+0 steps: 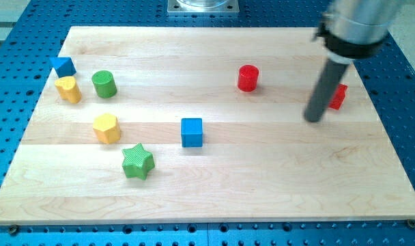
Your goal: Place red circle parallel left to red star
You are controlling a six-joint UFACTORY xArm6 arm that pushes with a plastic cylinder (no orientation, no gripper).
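Observation:
The red circle, a short cylinder, stands right of the board's middle near the view's top. The red star sits near the board's right edge, largely hidden behind my rod. My tip rests on the board just left of and slightly below the red star, about a hundred pixels right of and below the red circle. The tip touches neither block that I can tell.
A blue cube is at the centre. A green star and a yellow hexagon lie lower left. A blue triangle, a yellow block and a green cylinder cluster at the upper left. The wooden board lies on a blue perforated table.

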